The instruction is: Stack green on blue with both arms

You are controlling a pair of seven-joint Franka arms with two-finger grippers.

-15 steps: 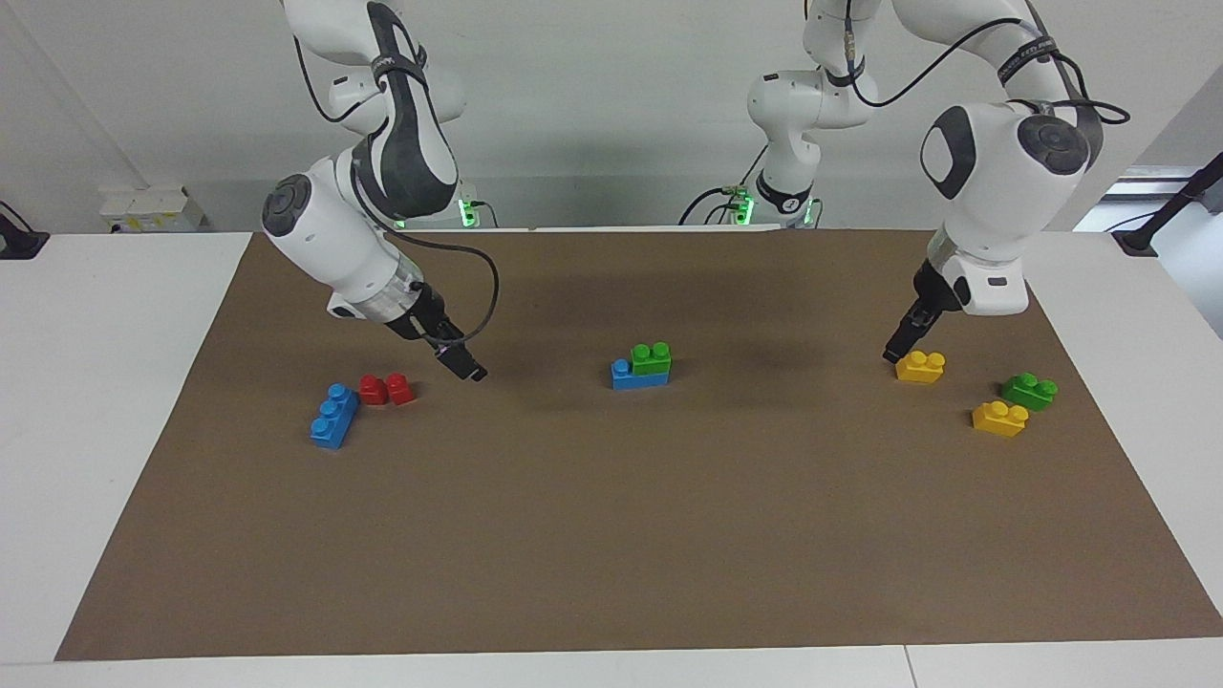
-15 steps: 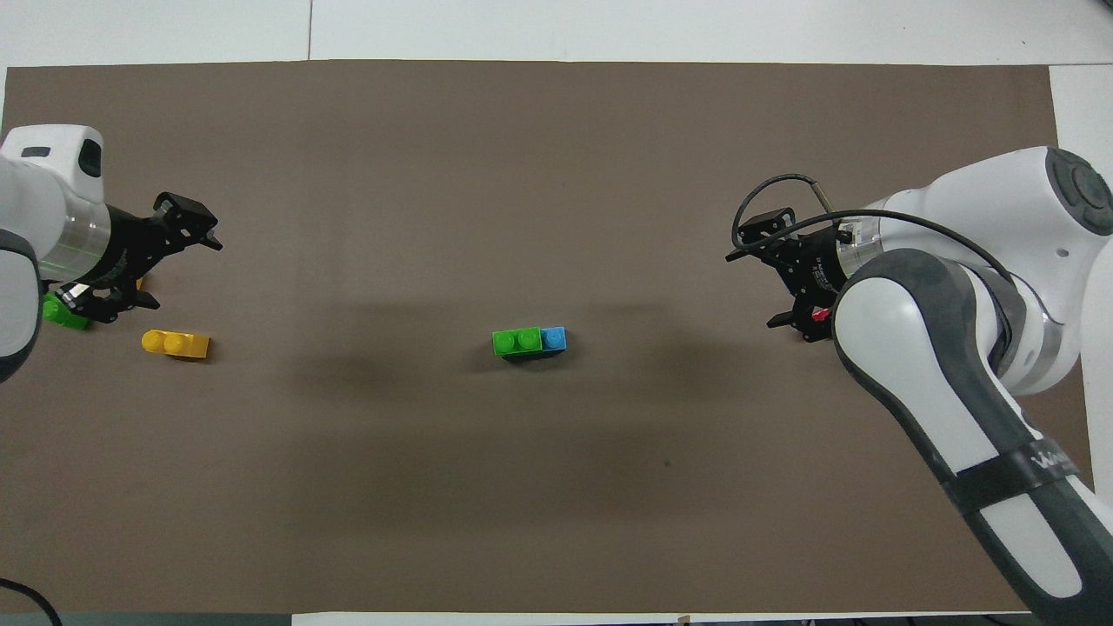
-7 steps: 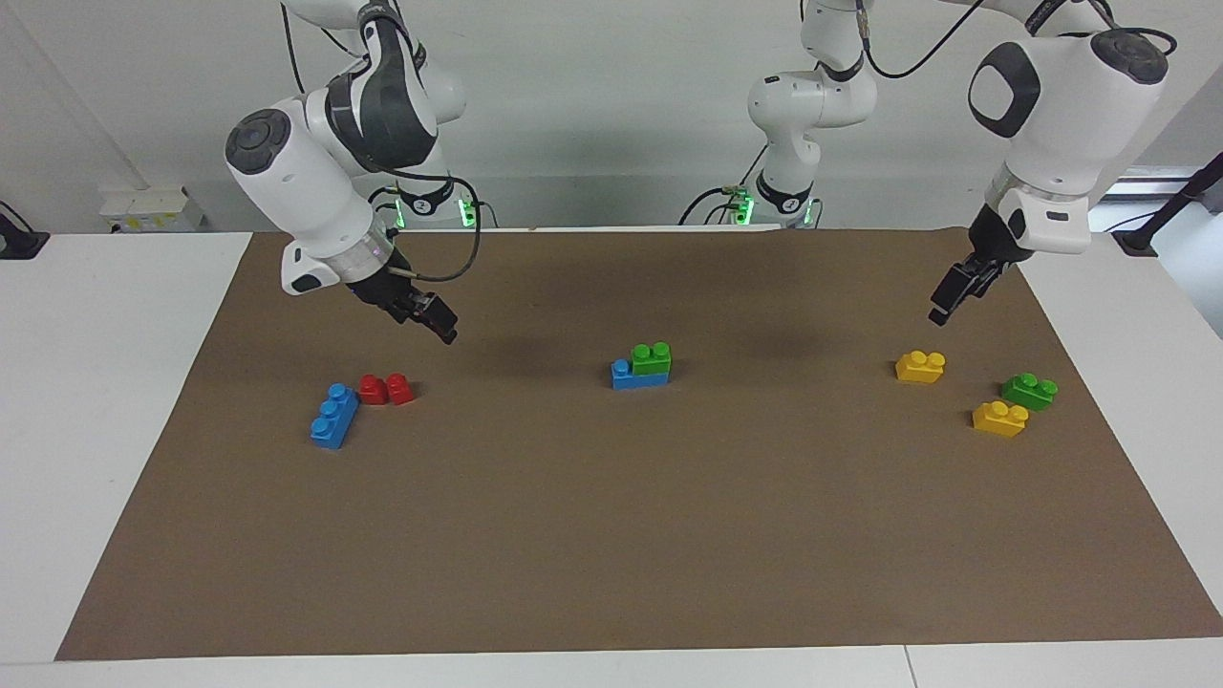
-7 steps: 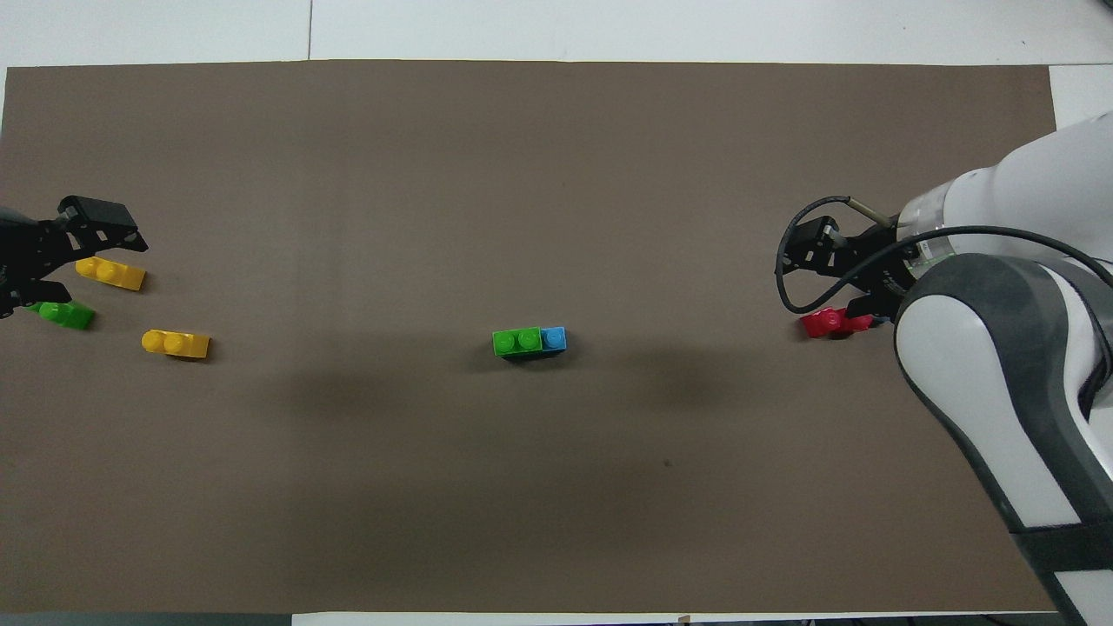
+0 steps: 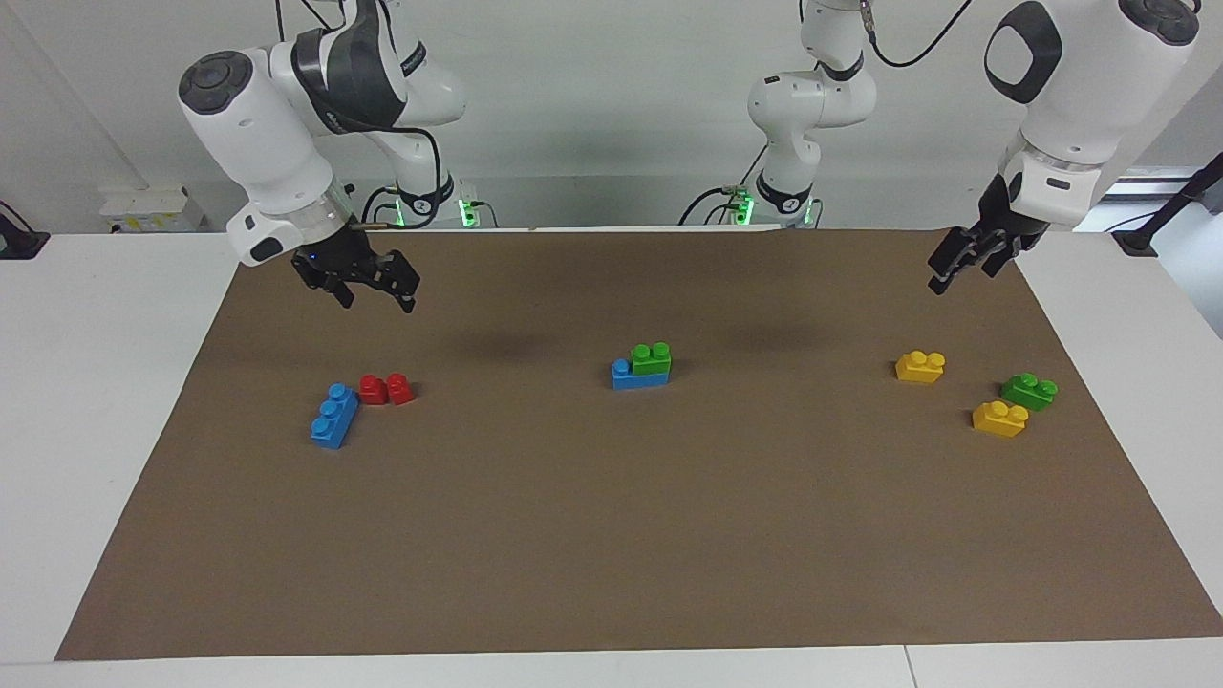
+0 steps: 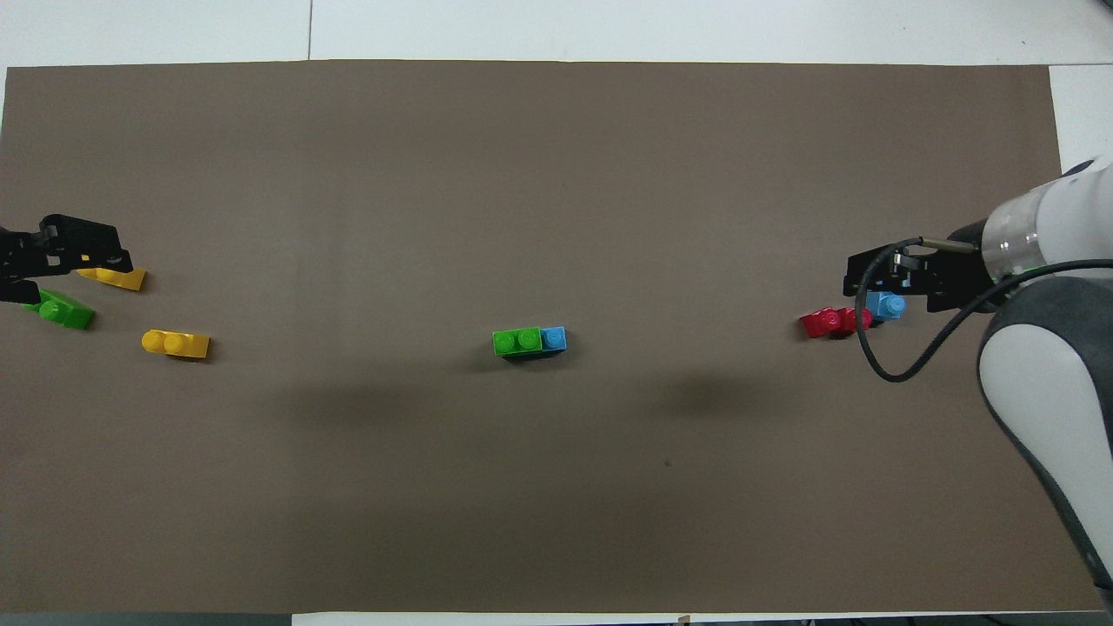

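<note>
A green brick sits pressed onto one end of a blue brick at the middle of the mat, with one blue stud left bare; from overhead the green covers most of the blue. A second green brick lies toward the left arm's end, and a second blue brick toward the right arm's end. My left gripper hangs open and empty, high over the mat above the yellow brick. My right gripper hangs open and empty over the mat, above the red and blue bricks.
Two yellow bricks lie beside the loose green one. A red brick touches the loose blue one. The brown mat covers the white table, with bare room on the half farther from the robots.
Both arms have lifted and drawn back from the bricks toward their own ends of the table. Both grippers stayed open. No brick has moved.
</note>
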